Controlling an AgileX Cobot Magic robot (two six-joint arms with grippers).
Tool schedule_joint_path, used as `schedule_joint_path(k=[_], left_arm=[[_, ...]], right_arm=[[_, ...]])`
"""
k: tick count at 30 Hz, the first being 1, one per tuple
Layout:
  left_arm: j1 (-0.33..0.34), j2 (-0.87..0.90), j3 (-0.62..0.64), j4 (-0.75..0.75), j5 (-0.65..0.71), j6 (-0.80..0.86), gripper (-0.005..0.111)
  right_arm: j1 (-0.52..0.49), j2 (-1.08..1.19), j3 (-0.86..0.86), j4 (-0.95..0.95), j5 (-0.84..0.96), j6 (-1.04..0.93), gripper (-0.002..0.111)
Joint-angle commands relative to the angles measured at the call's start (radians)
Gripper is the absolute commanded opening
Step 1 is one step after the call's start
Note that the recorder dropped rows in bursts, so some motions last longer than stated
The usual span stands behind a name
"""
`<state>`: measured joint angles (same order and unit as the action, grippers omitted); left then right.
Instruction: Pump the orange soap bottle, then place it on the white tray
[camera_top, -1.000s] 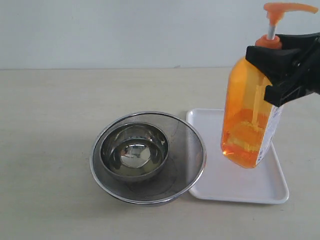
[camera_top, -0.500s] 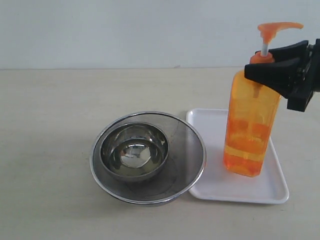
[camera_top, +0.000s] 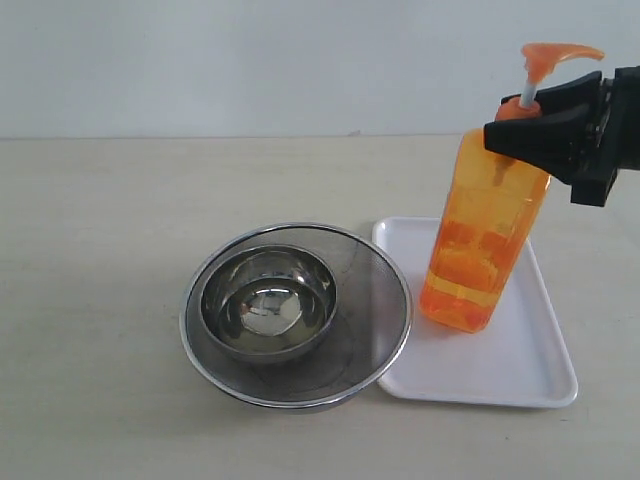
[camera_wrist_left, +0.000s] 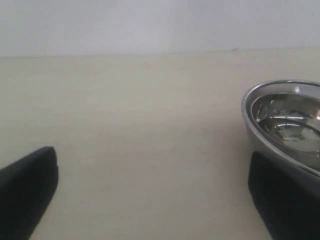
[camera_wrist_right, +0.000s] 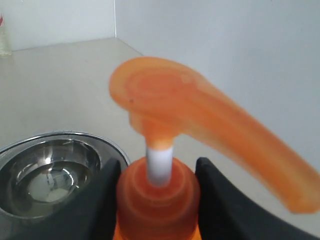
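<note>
The orange soap bottle (camera_top: 480, 250) leans with its base toward the left, over the white tray (camera_top: 520, 350); I cannot tell whether its base touches the tray. My right gripper (camera_top: 535, 130) is shut on the bottle's neck, just under the orange pump head (camera_top: 555, 55). In the right wrist view the black fingers (camera_wrist_right: 95, 205) press on both sides of the orange collar (camera_wrist_right: 157, 200), with the white stem and pump head (camera_wrist_right: 200, 115) above. My left gripper (camera_wrist_left: 152, 195) is open over bare table, outside the exterior view.
A small steel bowl (camera_top: 268, 302) sits inside a larger steel bowl (camera_top: 295, 315) directly left of the tray, touching its edge. The left wrist view shows the large bowl's rim (camera_wrist_left: 282, 120) close to one finger.
The right gripper lowered the bottle toward the tray and swung its base to the left, changing its tilt. The left gripper was already open and has not moved.
</note>
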<state>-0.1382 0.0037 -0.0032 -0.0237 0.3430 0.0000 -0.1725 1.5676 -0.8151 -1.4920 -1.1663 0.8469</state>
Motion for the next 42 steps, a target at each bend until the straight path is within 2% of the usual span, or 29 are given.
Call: schedule_joint_path(k=[1,12,19,21,42], left_arm=[[0.004,-0.004,0.003,-0.009,0.0,0.008,0.096],[0.004,-0.004,0.003,-0.009,0.0,0.008,0.096],[0.004,-0.004,0.003,-0.009,0.0,0.008,0.096],[0.004,-0.004,0.003,-0.009,0.0,0.008,0.096],[0.004,-0.004,0.003,-0.009,0.0,0.008,0.096]], right_arm=[[-0.005,0.004,-0.014,0.039,-0.055,-0.014,0.0],[-0.005,0.004,-0.014,0.036,-0.055,-0.001,0.003],[-0.005,0.004,-0.014,0.032,-0.055,0.008,0.045],[-0.005,0.004,-0.014,0.032,-0.055,0.015,0.052],[-0.005,0.001,-0.014,-0.012,-0.055,0.164,0.053]])
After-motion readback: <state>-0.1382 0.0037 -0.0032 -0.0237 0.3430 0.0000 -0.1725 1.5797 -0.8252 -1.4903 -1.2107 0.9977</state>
